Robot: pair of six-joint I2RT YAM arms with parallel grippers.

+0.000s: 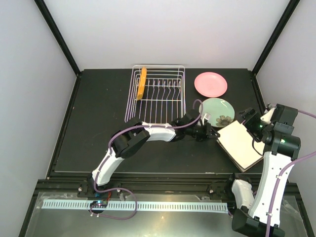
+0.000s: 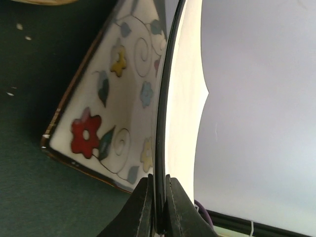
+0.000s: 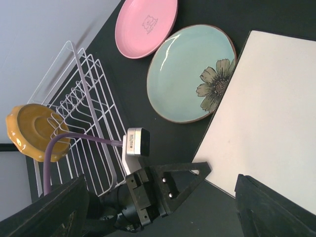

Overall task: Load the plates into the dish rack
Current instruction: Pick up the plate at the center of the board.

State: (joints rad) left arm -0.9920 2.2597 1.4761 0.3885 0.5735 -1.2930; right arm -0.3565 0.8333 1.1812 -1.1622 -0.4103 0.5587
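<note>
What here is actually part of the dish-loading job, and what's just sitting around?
Part of the job: dish rack, orange plate standing in it, pink plate, green flower plate, white square plate gripped by the left gripper, flowered square plate under it.
Just there: black table, slotted white strip at the near edge.

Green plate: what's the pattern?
A single dark flower near the plate rim; right wrist view.
</note>
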